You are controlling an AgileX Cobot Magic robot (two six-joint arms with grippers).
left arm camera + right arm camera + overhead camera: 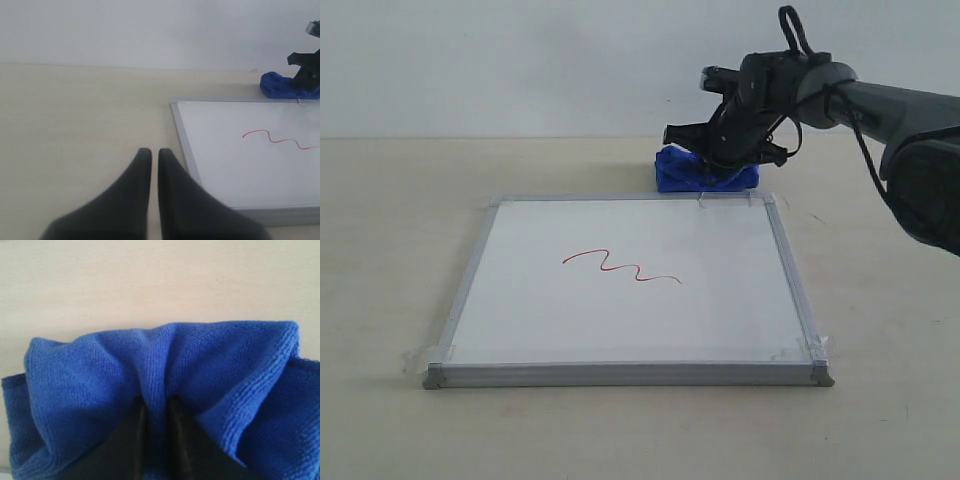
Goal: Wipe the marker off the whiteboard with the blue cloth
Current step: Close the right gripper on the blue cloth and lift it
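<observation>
The whiteboard lies flat on the table, grey-framed, with a red wavy marker line near its middle. Behind its far right edge sits the bunched blue cloth. My right gripper is down on the cloth, and in the right wrist view its jaws pinch a fold of the blue cloth. My left gripper is shut and empty, held well back from the board, pointing nearly level. The marker line and the cloth also show in the left wrist view.
A beige tabletop surrounds the board, with a plain white wall behind. Clear tape bits hold the board's corners. The right arm reaches in from the right above the table.
</observation>
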